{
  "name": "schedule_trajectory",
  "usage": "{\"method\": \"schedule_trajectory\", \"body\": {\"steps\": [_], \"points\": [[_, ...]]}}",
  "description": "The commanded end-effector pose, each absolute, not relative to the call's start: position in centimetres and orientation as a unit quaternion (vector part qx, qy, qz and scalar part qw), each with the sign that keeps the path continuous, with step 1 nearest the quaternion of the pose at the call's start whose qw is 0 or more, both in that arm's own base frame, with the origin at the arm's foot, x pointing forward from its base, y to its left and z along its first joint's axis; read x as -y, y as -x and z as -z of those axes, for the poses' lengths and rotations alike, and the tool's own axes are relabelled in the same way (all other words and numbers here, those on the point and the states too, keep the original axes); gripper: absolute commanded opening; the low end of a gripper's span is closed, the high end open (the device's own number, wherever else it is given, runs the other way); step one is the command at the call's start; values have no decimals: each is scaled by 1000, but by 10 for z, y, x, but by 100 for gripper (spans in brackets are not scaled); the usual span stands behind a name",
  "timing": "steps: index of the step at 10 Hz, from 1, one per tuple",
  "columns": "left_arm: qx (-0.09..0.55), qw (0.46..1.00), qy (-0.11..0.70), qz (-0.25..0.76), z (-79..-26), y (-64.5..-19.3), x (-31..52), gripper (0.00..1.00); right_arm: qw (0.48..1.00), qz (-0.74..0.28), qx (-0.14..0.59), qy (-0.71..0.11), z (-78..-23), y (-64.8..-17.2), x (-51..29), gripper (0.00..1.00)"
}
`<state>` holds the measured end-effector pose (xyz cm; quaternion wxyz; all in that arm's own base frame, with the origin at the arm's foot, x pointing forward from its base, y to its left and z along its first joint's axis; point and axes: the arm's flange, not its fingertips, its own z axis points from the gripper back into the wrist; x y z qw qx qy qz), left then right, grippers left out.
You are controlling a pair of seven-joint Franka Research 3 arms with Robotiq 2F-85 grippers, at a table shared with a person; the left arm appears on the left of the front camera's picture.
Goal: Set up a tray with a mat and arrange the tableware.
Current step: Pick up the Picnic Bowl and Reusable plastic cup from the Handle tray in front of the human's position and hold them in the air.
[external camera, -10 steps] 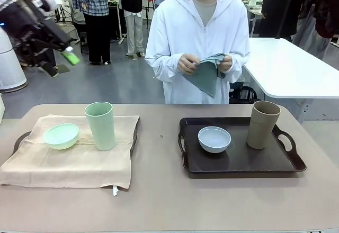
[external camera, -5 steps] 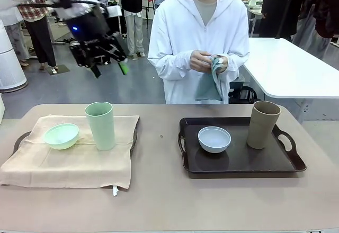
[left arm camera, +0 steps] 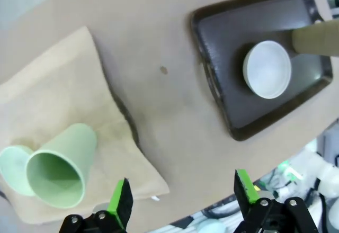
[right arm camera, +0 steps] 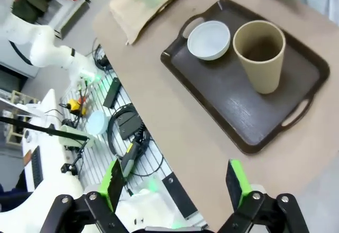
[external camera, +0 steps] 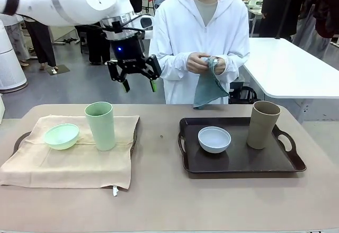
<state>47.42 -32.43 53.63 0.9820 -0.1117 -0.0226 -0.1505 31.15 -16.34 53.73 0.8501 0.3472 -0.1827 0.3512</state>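
High above the counter [external camera: 159, 201], left end effector [external camera: 140, 84] hung wide open, empty — right end effector [right arm camera: 175, 184] likewise spread, holding nothing.

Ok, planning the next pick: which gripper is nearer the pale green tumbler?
Left. The left gripper hangs above and beside the pale green tumbler; the right gripper is farther off, beyond the dark tray from it.

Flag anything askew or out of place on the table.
The beige mat lies crooked on the left tray, spilling over its front edge onto the table. The right tray is bare under its white bowl and tan tumbler. Nothing spilled or broken.
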Motion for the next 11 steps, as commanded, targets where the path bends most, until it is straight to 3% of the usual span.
{"method": "schedule_trajectory", "body": {"steps": [1, 6, 8, 11], "points": [[31, 984, 98, 143, -543, -471, 316, 100, 855, -345, 202, -330, -544, -305, 157, 100], [28, 983, 108, 148, -541, -476, 319, 100, 855, -351, 191, -331, -548, -305, 162, 100], [16, 979, 114, 170, -538, -493, 349, 100, 768, -421, 287, -387, -544, -344, 176, 100], [23, 976, 88, 196, -532, -503, 393, 100, 678, -557, 350, -327, -542, -363, 174, 100]]}}
